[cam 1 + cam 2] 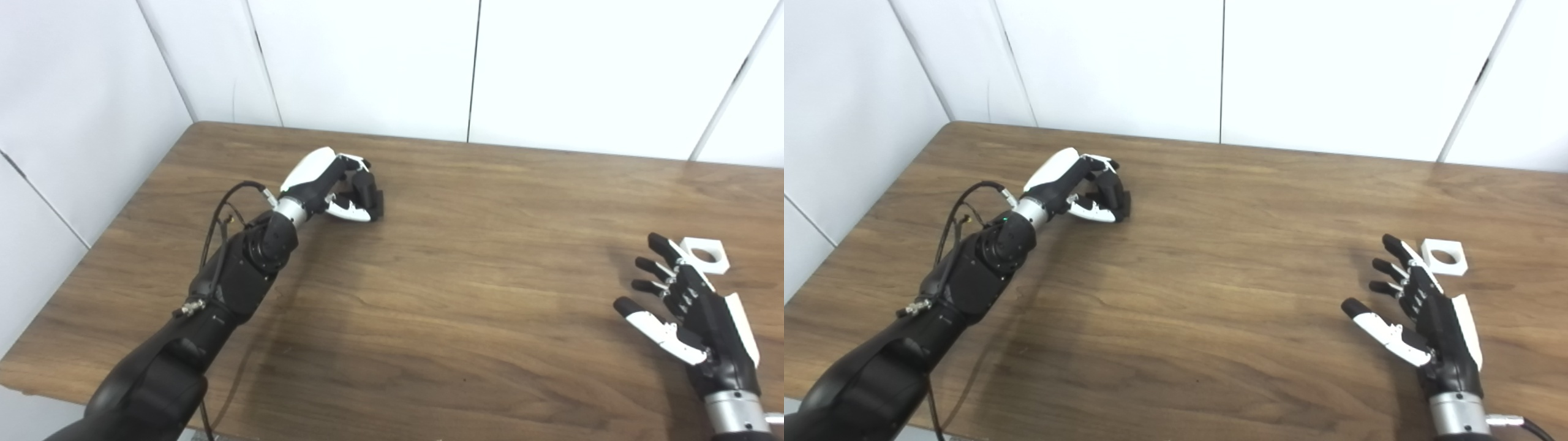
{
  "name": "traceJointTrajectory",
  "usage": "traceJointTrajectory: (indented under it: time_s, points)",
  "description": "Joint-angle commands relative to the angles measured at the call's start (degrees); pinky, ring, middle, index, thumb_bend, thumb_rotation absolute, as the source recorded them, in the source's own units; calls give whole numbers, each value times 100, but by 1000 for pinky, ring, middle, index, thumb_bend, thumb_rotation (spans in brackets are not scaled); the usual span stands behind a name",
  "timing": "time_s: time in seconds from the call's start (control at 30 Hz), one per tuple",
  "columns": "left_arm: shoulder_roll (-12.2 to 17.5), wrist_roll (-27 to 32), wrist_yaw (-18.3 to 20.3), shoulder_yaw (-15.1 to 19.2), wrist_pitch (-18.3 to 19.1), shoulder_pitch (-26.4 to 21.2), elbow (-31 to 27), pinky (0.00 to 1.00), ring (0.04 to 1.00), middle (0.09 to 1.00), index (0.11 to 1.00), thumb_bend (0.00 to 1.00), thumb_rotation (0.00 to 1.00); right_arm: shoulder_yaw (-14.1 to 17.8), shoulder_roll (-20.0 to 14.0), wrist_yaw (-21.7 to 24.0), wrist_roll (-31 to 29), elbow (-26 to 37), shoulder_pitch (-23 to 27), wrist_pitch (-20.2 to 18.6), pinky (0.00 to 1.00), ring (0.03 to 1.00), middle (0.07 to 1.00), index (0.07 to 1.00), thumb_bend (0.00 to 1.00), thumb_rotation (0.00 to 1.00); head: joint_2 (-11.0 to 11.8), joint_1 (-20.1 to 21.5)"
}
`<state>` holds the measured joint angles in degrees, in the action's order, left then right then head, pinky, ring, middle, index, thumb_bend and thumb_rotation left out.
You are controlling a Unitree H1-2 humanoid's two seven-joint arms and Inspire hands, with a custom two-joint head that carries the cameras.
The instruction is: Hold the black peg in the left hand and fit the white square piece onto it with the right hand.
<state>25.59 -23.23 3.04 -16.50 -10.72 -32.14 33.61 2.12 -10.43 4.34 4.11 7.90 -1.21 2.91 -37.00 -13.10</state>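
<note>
- Basically white panel walls [367, 61] all round the back and left, with dark vertical seams between the panels.
- Wooden table [465, 306] next, brown grain, fills most of both views; its far left corner tucks into the wall corner.
- My left arm [233, 288] comes in from bottom left, black shell, loose cable looping near the wrist, reaching toward the far left part of the table.
- My left hand [334, 184] is low at the tabletop, fingers curled in tight around something dark; looks like the black peg [378, 204], but fingers hide most of it, so can't say for sure that it's gripped.
- My right hand [1421, 318] is at the near right, fingers spread apart, holding nothing, palm turned toward the left.
- White square piece [1444, 257] lies flat on the table just beyond my right fingertips, round hole facing up, not touched as far as I can tell.
</note>
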Motion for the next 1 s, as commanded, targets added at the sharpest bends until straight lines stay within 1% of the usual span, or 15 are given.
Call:
traceJointTrajectory:
  time_s: [0.0,0.1,0.23,0.4,0.5,0.73,0.87,0.97]
  points:
    - [-23,179,488,-139,-380,18,-144,808,879,840,491,521,75,6,25,-63,11,190,180,150,720,842,919,888,687,386,-10,-6]
    - [-27,317,697,-149,-563,48,-224,849,899,839,491,522,74,3,30,-58,1,183,187,180,719,845,923,892,684,386,-6,19]
    - [-36,409,919,-179,-781,105,-426,846,903,845,490,521,76,1,58,-64,-16,203,190,169,721,848,923,890,693,388,-26,80]
    - [-120,498,1174,-205,-825,241,-857,847,910,848,491,521,75,5,91,-98,37,216,190,177,722,845,917,883,690,379,-53,175]
    - [-191,487,1294,-249,-912,326,-1066,833,912,849,491,521,75,19,100,-85,3,239,182,161,726,849,922,886,690,380,-69,238]
    - [-360,428,1473,-364,-982,539,-1457,810,913,856,491,520,77,41,165,-156,118,466,138,-37,726,844,918,884,671,357,-111,389]
    - [-449,404,1506,-427,-1028,684,-1614,815,918,858,491,520,78,24,163,-190,174,501,147,0,710,843,919,888,656,352,-136,483]
    - [-523,384,1500,-486,-1104,810,-1676,808,918,859,491,520,79,24,180,-203,173,544,158,-66,708,845,920,893,667,361,-152,537]
